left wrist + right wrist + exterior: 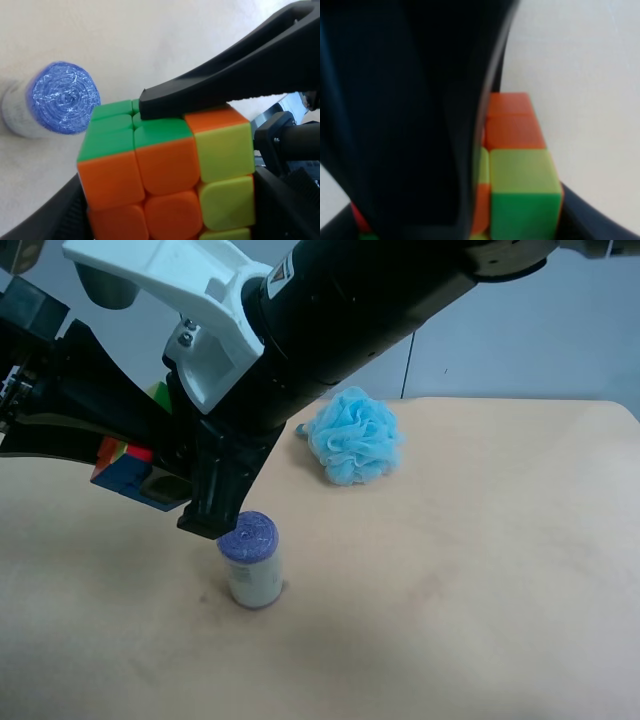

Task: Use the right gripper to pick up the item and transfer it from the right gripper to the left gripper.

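The puzzle cube [128, 472] hangs in the air at the exterior high view's left, above the table. It fills the right wrist view [520, 165] and the left wrist view [170, 185]. My right gripper [192, 498], on the arm with the white bracket, reaches down to the cube's right side. One of its fingers [200, 95] lies across the cube's green face. My left gripper [112, 436], all black, comes in from the left edge. One of its fingers [420, 125] crosses the cube. In each wrist view the cube sits between that gripper's own jaws. Both look shut on it.
A purple-topped white cylinder [252, 560] stands on the tan table [480, 590] just below the right gripper's fingertip. It also shows in the left wrist view [55, 100]. A fluffy light-blue bath pouf [353, 437] lies further back.
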Available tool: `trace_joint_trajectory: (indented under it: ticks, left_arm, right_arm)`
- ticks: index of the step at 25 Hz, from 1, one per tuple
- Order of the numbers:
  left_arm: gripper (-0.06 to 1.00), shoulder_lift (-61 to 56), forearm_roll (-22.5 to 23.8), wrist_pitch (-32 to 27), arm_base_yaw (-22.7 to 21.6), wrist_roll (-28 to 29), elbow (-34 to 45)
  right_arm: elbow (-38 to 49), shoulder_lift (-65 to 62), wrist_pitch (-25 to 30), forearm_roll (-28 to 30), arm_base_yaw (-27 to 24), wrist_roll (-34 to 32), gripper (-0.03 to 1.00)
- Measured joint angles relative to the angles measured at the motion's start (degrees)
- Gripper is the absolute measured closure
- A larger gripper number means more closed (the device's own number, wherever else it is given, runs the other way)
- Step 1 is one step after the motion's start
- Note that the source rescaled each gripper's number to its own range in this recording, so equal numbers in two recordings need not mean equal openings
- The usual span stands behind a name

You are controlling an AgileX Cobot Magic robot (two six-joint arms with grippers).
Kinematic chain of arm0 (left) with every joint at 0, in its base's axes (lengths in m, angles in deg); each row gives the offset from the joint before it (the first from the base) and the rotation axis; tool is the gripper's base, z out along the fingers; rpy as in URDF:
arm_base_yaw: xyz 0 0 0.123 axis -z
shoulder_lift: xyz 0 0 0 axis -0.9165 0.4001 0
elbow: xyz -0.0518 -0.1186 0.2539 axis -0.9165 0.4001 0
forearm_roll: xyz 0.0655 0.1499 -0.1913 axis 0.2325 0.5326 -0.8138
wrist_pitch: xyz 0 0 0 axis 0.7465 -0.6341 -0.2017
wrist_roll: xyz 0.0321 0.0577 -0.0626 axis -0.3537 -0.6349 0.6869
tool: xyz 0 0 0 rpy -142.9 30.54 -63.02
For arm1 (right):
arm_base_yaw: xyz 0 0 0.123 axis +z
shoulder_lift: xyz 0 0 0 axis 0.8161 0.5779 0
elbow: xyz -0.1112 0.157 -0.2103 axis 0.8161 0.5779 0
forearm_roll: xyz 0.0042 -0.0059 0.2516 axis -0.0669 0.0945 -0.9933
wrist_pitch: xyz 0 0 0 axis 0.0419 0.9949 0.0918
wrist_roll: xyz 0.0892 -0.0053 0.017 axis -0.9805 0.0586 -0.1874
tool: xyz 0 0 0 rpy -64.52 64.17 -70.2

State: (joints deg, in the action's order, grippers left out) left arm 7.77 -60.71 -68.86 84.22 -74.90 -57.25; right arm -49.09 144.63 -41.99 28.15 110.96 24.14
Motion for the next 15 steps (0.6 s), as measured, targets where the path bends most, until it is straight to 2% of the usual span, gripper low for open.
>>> trace_joint_trajectory:
  ticks: [2,3,5,6,7,8,10,15]
  left_arm:
    - [0.91,0.0,-0.06,0.05,0.0,0.0,0.0]
    - [0.93,0.05,-0.06,0.05,0.0,-0.07,0.0]
    - [0.94,0.25,0.0,0.05,0.0,-0.07,0.0]
    - [0.94,0.31,0.0,0.12,0.0,-0.07,0.0]
    - [0.94,0.31,0.0,0.16,0.0,-0.07,0.0]
    - [0.94,0.31,0.0,0.19,0.0,-0.07,0.0]
    - [0.94,0.31,0.0,0.19,0.0,-0.07,0.0]
    - [0.94,0.31,-0.42,0.19,0.0,-0.09,0.0]
  right_arm:
    - [0.0,0.0,0.0,0.11,0.0,-0.28,0.96]
    - [0.0,0.0,-0.4,-0.28,0.0,-0.28,0.85]
    - [0.0,-0.11,-1.97,-1.12,0.0,-0.33,0.4]
    - [0.0,-0.24,-2.24,-1.33,0.0,-0.33,0.23]
    - [0.0,-0.24,-2.47,-1.33,0.0,-0.33,0.12]
    - [0.0,-0.24,-2.55,-1.33,0.0,-0.33,0.06]
    - [0.0,-0.3,-2.55,-1.33,0.0,-0.33,0.01]
    - [0.0,-2.3,0.04,-1.33,0.0,-0.51,-0.02]
